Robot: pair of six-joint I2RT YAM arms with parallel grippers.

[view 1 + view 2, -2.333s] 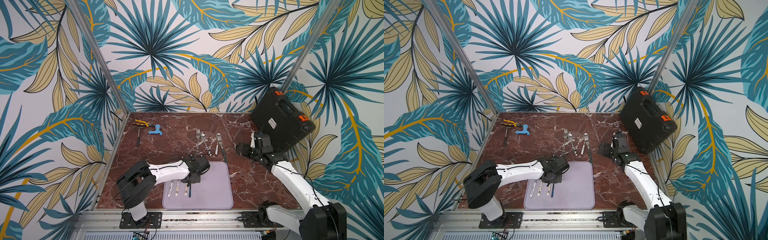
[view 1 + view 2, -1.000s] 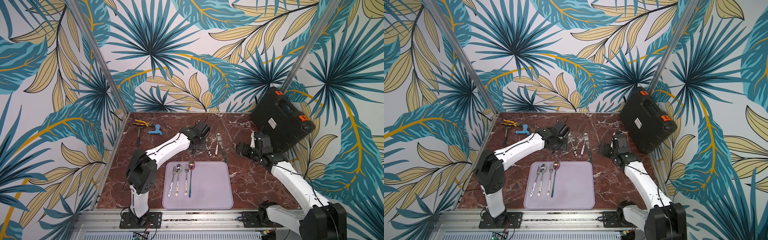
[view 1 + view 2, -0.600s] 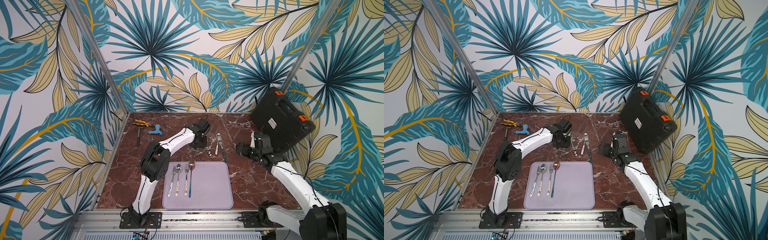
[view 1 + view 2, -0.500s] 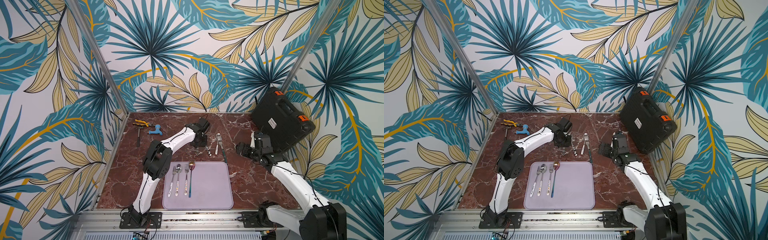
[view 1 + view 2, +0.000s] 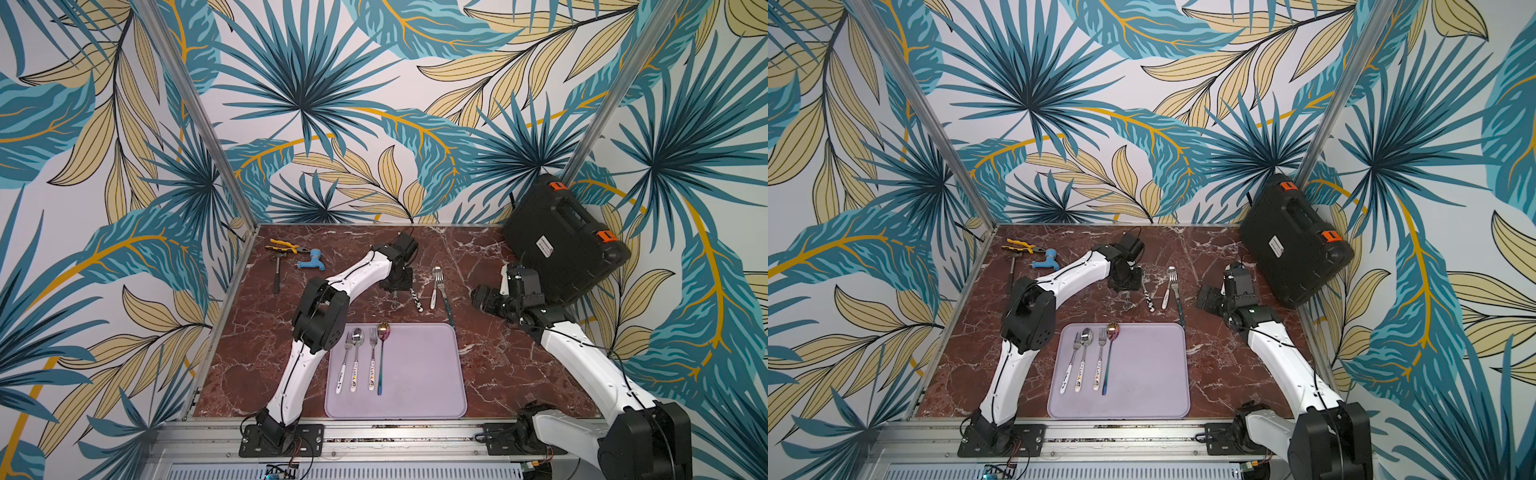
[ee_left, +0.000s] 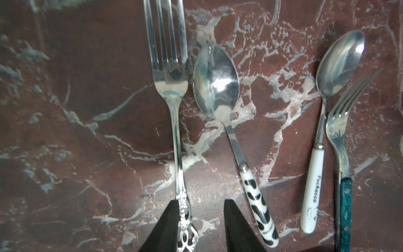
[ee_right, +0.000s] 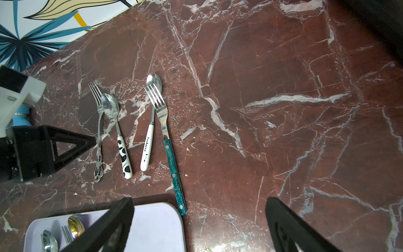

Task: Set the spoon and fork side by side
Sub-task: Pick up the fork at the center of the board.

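An ornate silver fork [image 6: 177, 152] and a cow-patterned spoon [image 6: 216, 87] lie side by side on the marble, beyond the lilac tray [image 5: 419, 374]. My left gripper [image 6: 201, 209] hangs over their handle ends, open. The fork's handle lies between the fingers, against one black finger [image 6: 172, 218], and the spoon's handle lies just outside the other. In both top views the left gripper [image 5: 397, 286] [image 5: 1124, 284] stands right over the fork [image 5: 395, 302]. My right gripper [image 7: 199, 205] hovers wide open and empty near the tray's far right corner [image 7: 170, 209].
A white-handled spoon [image 7: 147, 148] and a teal-handled fork [image 7: 172, 165] lie just right of the pair. Several forks and spoons lie in a row on the tray's left half [image 5: 361, 357]. A black case [image 5: 561, 245] leans at the back right. Pliers [image 5: 282, 247] and a blue fitting [image 5: 309, 264] sit back left.
My left arm left the tray, reached back to the cutlery row and settled over the ornate fork's handle. Its jaws have widened a little. The right arm has not moved.
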